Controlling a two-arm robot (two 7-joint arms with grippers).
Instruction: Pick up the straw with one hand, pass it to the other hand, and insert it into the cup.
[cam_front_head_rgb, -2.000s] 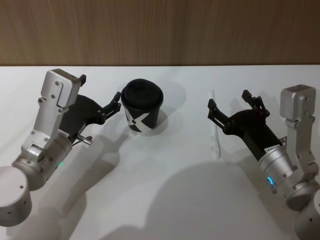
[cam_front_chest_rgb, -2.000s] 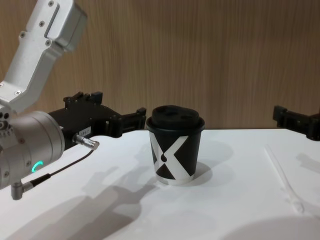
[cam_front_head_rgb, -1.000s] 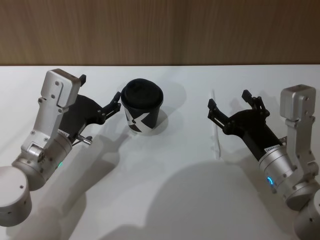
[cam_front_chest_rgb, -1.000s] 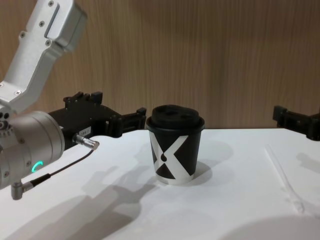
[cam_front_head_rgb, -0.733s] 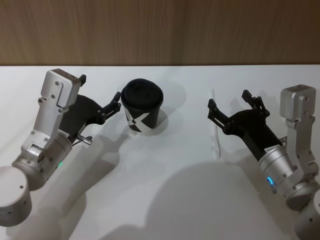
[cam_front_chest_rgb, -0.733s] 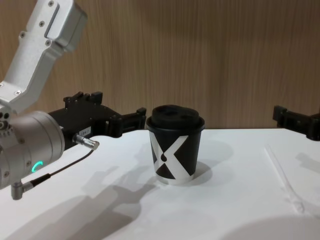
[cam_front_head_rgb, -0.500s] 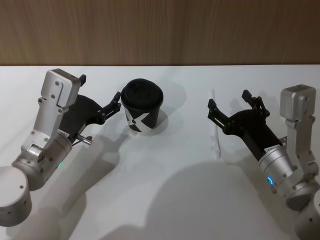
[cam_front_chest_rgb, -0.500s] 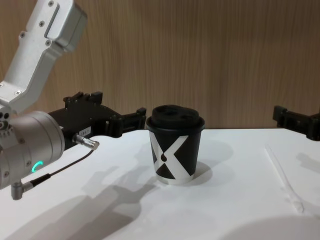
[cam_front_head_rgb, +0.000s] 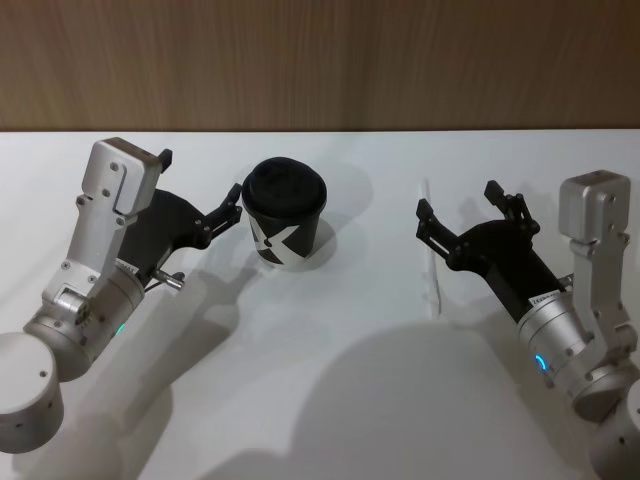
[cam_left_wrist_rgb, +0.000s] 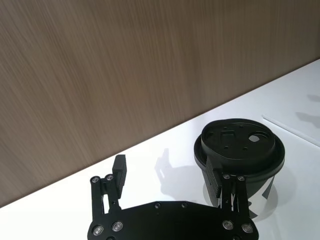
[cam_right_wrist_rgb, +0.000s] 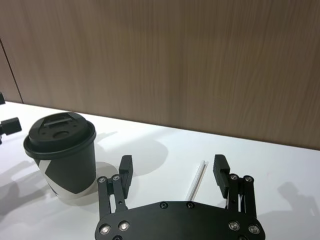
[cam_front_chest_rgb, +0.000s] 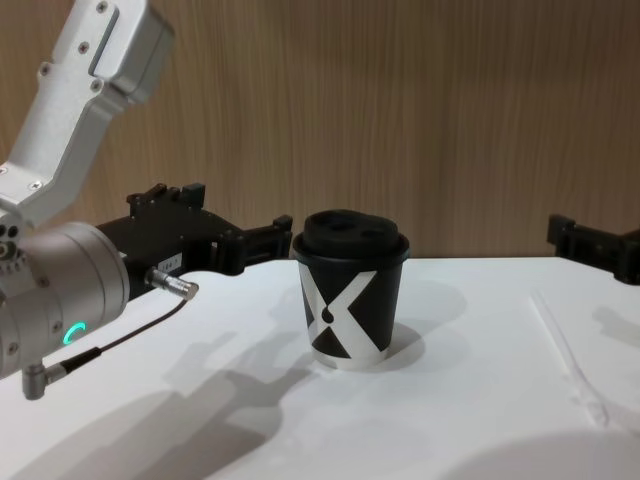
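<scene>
A wood-panelled wall (cam_front_head_rgb: 320, 60) backed the white table (cam_front_head_rgb: 330, 400), and over the last two seconds almost nothing on it had shifted. The straw (cam_front_head_rgb: 434, 285) lay flat on the table at the robot's right, well apart from the cup (cam_front_head_rgb: 285, 215), which stood upright with its lid on. The right gripper (cam_front_head_rgb: 457, 200) hovered near the straw with its fingers apart, and in the right wrist view the straw lay ahead between them. In the chest view it had sunk by a hair, the only change. The left gripper (cam_front_head_rgb: 200, 175) had stayed put, fingers apart, one fingertip right by the cup's lid; whether it touched could not be told. Judged from this, the pickup had not begun, and the right arm's descent was perhaps only starting.
</scene>
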